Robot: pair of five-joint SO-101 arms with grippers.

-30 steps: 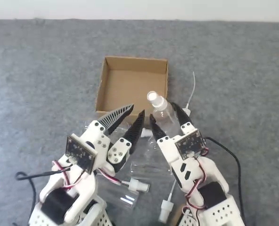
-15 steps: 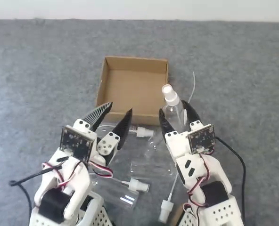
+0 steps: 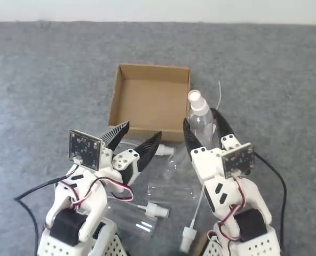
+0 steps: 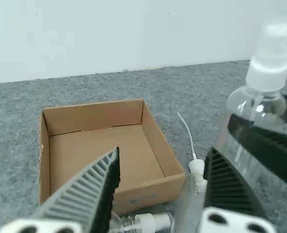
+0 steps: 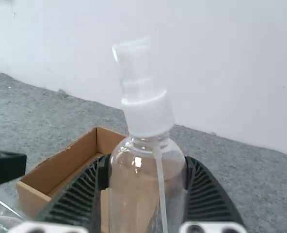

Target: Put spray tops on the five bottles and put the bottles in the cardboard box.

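One capped bottle [image 3: 199,113], clamped upright in the right pincer [image 3: 202,124] near the cardboard box [image 3: 147,130], could snag its wall; left pincer [image 3: 143,131] gapes empty.

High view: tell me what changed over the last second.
The right gripper, shut on the capped bottle, carried it rightward and farther out, toward the cardboard box's right wall. The left gripper, open, drew back leftward from it. The box and the loose spray tops stayed put.
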